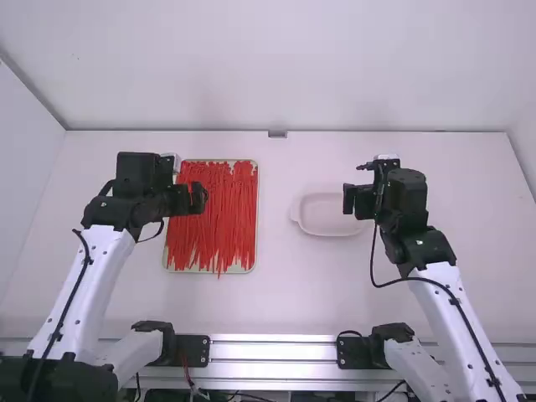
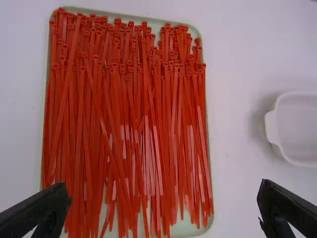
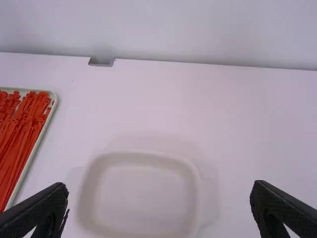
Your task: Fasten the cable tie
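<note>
A heap of many orange-red cable ties (image 1: 214,215) (image 2: 129,124) lies lengthwise on a pale tray (image 1: 255,219) (image 2: 205,114) left of the table's middle. My left gripper (image 1: 198,198) (image 2: 161,213) hovers over the tray's left side, open, with its fingers (image 2: 37,210) spread wide above the ties' tail ends and nothing held. My right gripper (image 1: 350,199) (image 3: 158,213) hangs open at the right rim of a white dish (image 1: 327,214) (image 3: 143,191), which holds nothing. The tray's corner with ties (image 3: 20,131) lies at the edge of the right wrist view.
The white dish (image 2: 296,128) stands right of the tray. A small grey bracket (image 1: 277,132) (image 3: 101,61) sits at the table's far edge against the back wall. Bare white tabletop lies in front of the tray and dish.
</note>
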